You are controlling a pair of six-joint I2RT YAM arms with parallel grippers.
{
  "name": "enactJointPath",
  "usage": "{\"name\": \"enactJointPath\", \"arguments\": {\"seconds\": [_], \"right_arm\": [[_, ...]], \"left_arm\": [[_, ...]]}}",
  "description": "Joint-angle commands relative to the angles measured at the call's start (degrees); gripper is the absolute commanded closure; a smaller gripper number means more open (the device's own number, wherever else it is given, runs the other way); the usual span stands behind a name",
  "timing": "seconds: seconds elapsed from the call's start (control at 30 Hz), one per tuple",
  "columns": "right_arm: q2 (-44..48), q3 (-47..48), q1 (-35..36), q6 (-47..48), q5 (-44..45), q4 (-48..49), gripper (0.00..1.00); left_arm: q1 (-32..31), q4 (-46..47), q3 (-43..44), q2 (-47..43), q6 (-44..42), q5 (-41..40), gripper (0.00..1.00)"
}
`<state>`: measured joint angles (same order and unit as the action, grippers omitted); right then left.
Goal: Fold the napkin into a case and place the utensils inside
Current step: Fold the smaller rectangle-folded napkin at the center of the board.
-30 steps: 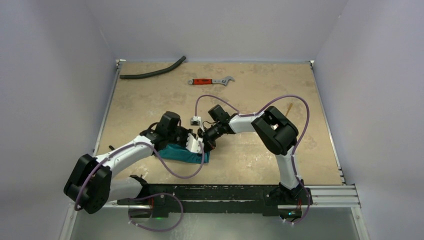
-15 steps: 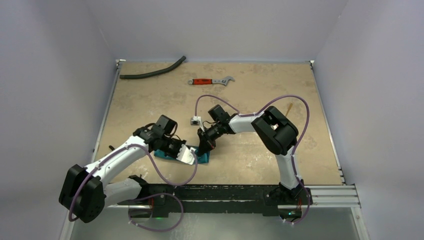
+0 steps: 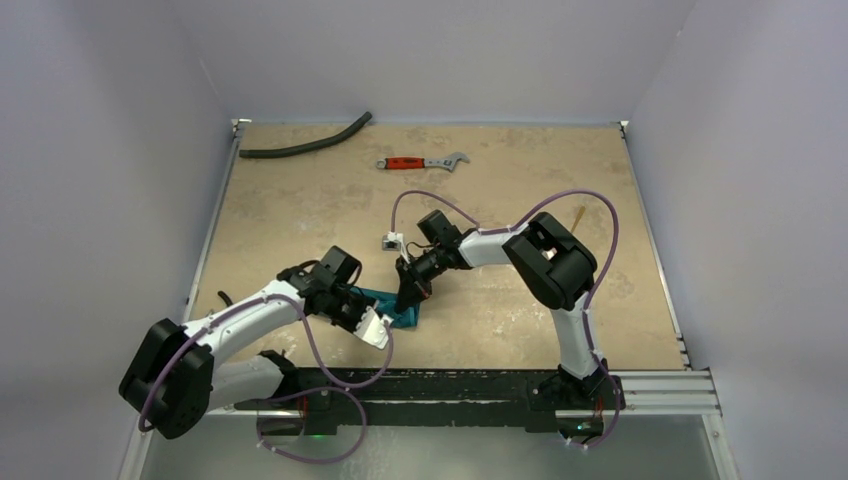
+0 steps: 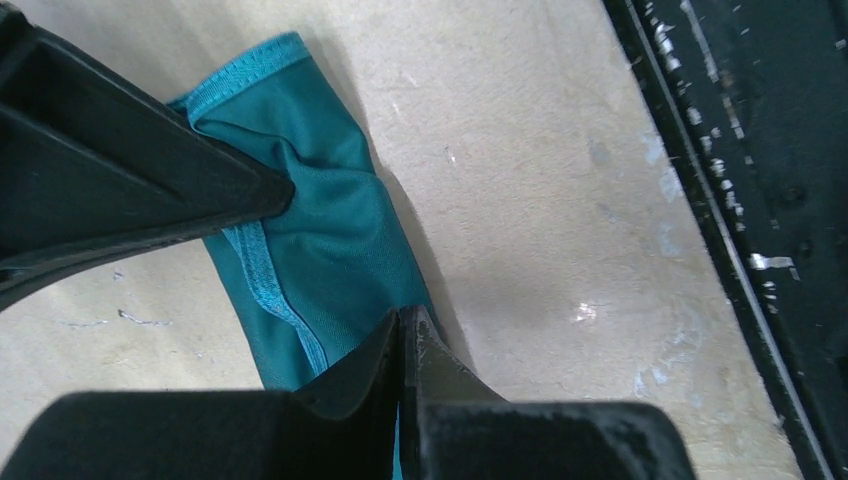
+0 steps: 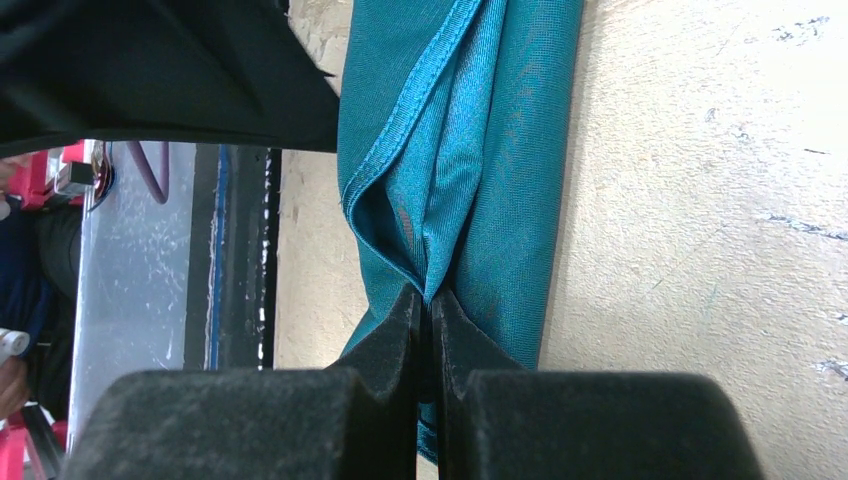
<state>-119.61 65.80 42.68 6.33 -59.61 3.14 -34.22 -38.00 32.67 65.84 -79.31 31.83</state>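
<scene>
The teal napkin (image 3: 398, 308) lies bunched into a narrow folded strip near the table's front, between my two grippers. My left gripper (image 3: 386, 322) is shut on its near end; in the left wrist view (image 4: 405, 318) the cloth (image 4: 340, 230) runs away from the closed tips. My right gripper (image 3: 407, 298) is shut on a pinched fold at the far end, which shows in the right wrist view (image 5: 430, 295) with the napkin (image 5: 490, 150) stretched ahead. A slim tan wooden utensil (image 3: 578, 216) lies far right. The white spoon is not in view.
A red-handled wrench (image 3: 420, 161) and a black hose (image 3: 305, 145) lie at the back of the table. The black front rail (image 3: 450, 385) runs close in front of the napkin and shows in the left wrist view (image 4: 730, 200).
My left gripper has swung off the top of the napkin toward the front edge. The cloth is now drawn into a narrower strip. The right gripper has barely moved.
</scene>
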Motion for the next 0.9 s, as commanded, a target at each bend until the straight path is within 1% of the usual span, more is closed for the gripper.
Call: {"name": "enactJointPath", "arguments": {"seconds": [0.0, 0.17, 0.4, 0.5, 0.7, 0.87], "right_arm": [[-1.4, -2.3, 0.0, 0.6, 3.3, -1.7, 0.99], [-1.0, -2.8, 0.1, 1.0, 3.0, -1.8, 0.99], [-0.4, -3.5, 0.0, 0.6, 3.2, -1.6, 0.99], [-0.5, -3.3, 0.0, 0.3, 3.1, -1.2, 1.00], [0.5, -4.0, 0.0, -1.5, 1.7, 0.6, 1.00], [0.7, -4.1, 0.0, -1.6, 1.0, 1.0, 0.99]], "left_arm": [[-0.2, 7.9, -1.6, 2.4, 0.0, -3.1, 1.00], [-0.2, 8.4, -1.4, 3.1, 1.0, -5.2, 1.00], [-0.2, 1.0, 4.2, 2.2, 4.9, -0.4, 1.00], [-0.1, 1.4, 4.2, 2.3, 6.0, -1.2, 1.00], [0.4, 4.8, 0.5, 2.9, 4.2, -4.5, 1.00], [4.9, 7.1, -0.9, 4.9, 1.8, -5.6, 1.00]]}}
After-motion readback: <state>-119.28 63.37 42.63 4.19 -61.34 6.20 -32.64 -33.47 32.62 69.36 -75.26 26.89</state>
